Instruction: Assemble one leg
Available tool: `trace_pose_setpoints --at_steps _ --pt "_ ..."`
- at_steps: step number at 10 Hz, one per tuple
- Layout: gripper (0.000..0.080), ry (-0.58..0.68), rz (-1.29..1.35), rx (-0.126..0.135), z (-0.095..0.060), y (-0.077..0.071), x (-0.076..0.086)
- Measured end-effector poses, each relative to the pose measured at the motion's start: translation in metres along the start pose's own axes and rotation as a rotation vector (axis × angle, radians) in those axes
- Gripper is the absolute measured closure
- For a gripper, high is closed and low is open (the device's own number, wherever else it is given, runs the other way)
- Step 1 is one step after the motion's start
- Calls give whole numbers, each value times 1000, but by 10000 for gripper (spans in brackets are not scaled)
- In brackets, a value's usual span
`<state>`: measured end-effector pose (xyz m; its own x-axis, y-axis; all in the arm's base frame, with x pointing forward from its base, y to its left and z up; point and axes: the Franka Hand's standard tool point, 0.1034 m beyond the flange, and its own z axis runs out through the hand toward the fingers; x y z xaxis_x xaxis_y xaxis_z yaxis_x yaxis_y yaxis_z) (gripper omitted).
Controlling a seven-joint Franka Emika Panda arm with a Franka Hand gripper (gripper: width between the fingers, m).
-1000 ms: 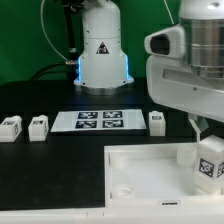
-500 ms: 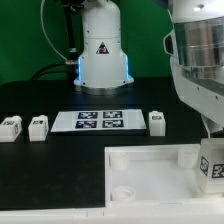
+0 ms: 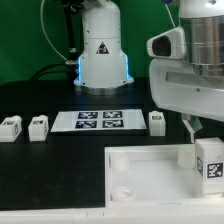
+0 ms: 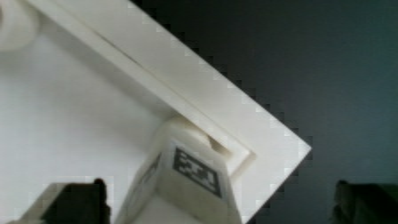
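Observation:
A leg [image 3: 209, 161], a small white block with a tag, stands upright in the corner of the large white tray [image 3: 140, 165] at the exterior view's right. My gripper [image 3: 204, 132] hangs right over it. In the wrist view the leg [image 4: 196, 176] sits between my two dark fingers [image 4: 71, 200], with gaps on both sides, so my gripper [image 4: 221, 206] is open around it. The tray's corner [image 4: 267, 140] shows beside dark table. Three more legs lie on the table: two [image 3: 10, 127] [image 3: 38, 126] at the left and one [image 3: 157, 121] near the middle.
The marker board [image 3: 95, 120] lies between the loose legs. The robot's white base [image 3: 101, 50] stands behind it. A round socket [image 3: 124, 190] shows in the tray's near corner. A green wall is at the back.
My hand has turned about its upright axis over the tray corner and back again. The leg under it shifted slightly and its tag now faces more squarely. The loose legs have not moved.

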<state>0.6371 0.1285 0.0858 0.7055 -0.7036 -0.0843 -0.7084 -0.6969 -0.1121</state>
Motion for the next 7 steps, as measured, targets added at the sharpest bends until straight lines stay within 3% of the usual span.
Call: trace_pose_setpoints --at_steps 3,7 --pt "151 0 -264 -1 0 0 0" --pt "151 21 -879 -27 0 8 21"
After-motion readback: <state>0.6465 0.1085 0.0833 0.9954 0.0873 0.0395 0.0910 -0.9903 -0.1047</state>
